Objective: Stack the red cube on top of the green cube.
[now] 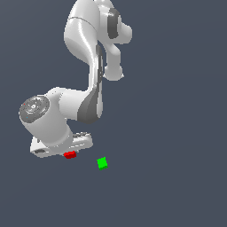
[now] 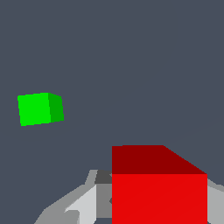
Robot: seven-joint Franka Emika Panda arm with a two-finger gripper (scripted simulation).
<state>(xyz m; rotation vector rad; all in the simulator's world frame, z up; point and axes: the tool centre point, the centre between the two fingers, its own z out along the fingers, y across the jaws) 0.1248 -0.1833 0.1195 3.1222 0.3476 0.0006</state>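
The white gripper (image 1: pixel 67 152) is closed around the small bright red cube (image 1: pixel 69 154). The small bright green cube (image 1: pixel 102 163) lies apart on the dark grey tabletop (image 1: pixel 168 177), at the red one's four o'clock in the exterior view.

This is a simulated test scene, not a real room: a flat, featureless slate-blue surface (image 1: pixel 177 133) fills both views, the white arm (image 1: pixel 84 66) is smoothly rendered, and the red cube (image 1: pixel 69 154) and green cube (image 1: pixel 102 163) are plain, untextured blocks.
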